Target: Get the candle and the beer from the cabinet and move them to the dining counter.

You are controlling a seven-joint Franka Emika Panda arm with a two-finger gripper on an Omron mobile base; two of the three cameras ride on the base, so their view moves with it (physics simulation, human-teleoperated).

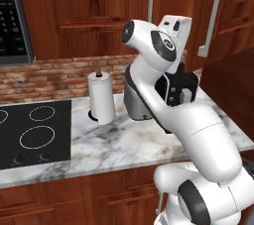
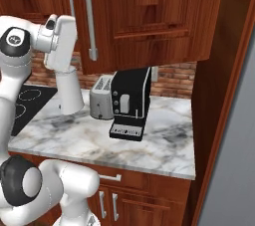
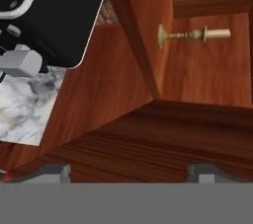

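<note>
The gripper (image 3: 128, 172) is standing wide, its two fingertips (image 3: 55, 172) far apart at the bottom of the hand view and nothing lying between them. The hand (image 2: 61, 41) is hanging high in front of the cabinet (image 2: 149, 16), beside its long silver handles (image 2: 90, 21).

Just ahead of the fingertips, dark wooden cabinet boards are spreading out, and past them the candle (image 3: 193, 35) is showing in its brass stick, appearing sideways because the hand is rolled. It is standing apart from the gripper, inside the cabinet against a wooden panel. I cannot tell where the beer is.

Below the hand, a marble counter (image 1: 124, 142) is running along the wall, with wooden drawer fronts (image 1: 74, 199) under it. On it, a paper towel roll (image 1: 101, 96) is standing upright near the back, a black cooktop (image 1: 30, 132) is lying to its left, and a coffee machine (image 2: 130, 101) is standing with a toaster (image 2: 102, 98) touching or just beside it.

Farther back, a red brick wall (image 1: 44, 80) is rising behind the counter, and a black microwave (image 1: 12, 21) is hanging above the cooktop.
</note>
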